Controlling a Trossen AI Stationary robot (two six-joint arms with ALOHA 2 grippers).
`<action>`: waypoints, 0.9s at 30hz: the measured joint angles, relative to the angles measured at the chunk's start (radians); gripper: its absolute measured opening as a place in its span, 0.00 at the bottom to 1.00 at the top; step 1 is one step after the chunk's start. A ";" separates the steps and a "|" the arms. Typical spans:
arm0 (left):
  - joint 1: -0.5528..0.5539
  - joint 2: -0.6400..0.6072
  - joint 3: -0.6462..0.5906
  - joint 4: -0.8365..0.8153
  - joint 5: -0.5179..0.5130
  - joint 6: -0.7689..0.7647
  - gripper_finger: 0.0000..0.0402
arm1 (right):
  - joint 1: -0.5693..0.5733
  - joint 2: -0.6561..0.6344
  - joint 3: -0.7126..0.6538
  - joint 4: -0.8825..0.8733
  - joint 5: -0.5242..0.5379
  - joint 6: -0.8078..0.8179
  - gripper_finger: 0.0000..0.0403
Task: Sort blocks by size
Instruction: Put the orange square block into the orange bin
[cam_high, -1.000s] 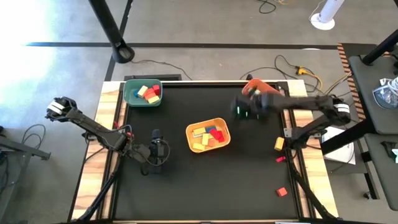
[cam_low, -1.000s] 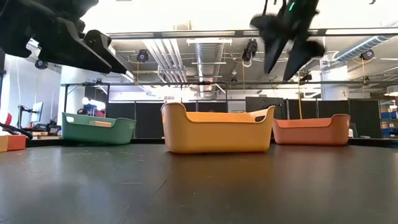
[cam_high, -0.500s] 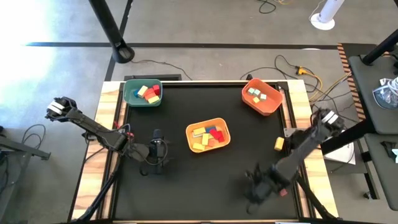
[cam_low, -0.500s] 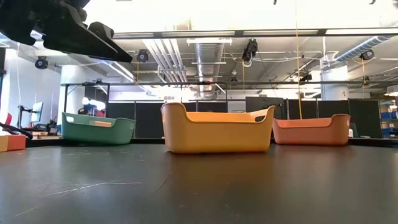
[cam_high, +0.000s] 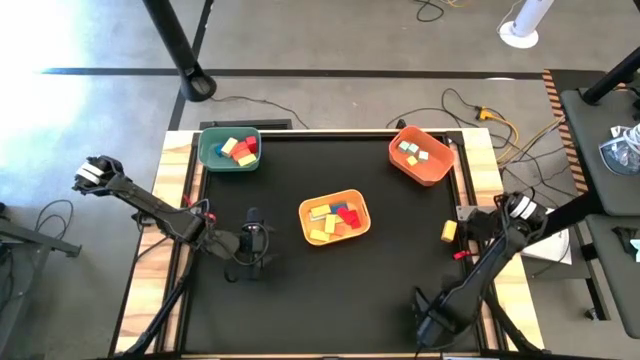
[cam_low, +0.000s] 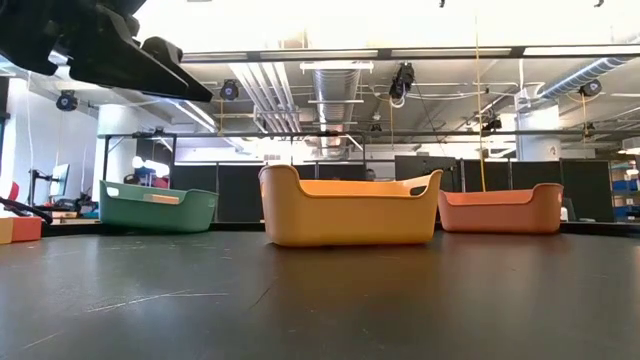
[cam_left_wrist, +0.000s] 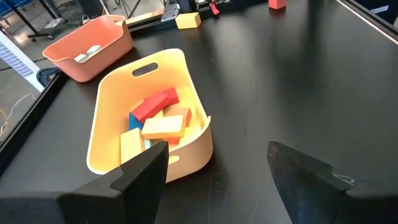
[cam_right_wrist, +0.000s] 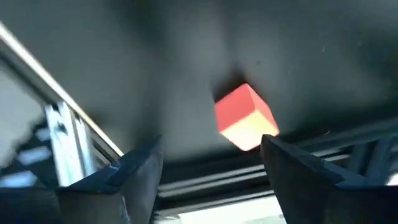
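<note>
The right tool hangs low over the near right corner of the tabletop, well apart from the yellow bin in the middle. In its own wrist view the 2 fingers are spread wide, gripping nothing, and a small red cube lies on the black surface between them, close to the tabletop's edge rail. The step in hand looks like the pickup of this stray cube.

Most blocks are already sorted: several lie in the yellow bin, among them a red bar and a yellow one; others sit in the green bin, far and to the left of the yellow bin, and a few pale ones in the orange bin, far and to the right of it. To the right of the yellow bin, a yellow block rests on the black tabletop near its right edge, with a small red piece just nearer than it.

The left tool waits just left of the yellow bin, its fingers parted and empty.

Next, I judge, the right tool must drop straight down until the fingers flank the cube, then clench. The rail nearby leaves little room, so the approach needs care.
</note>
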 joint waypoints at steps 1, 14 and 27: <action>0.000 0.000 -0.002 0.001 0.000 0.000 0.64 | 0.003 0.000 0.000 -0.007 -0.002 -0.051 0.64; 0.000 0.000 -0.008 -0.001 0.000 0.000 0.64 | 0.004 0.005 -0.086 -0.011 0.013 -0.440 0.67; 0.000 0.000 -0.008 0.000 -0.001 0.000 0.64 | 0.004 0.005 -0.214 0.106 0.013 -0.447 0.53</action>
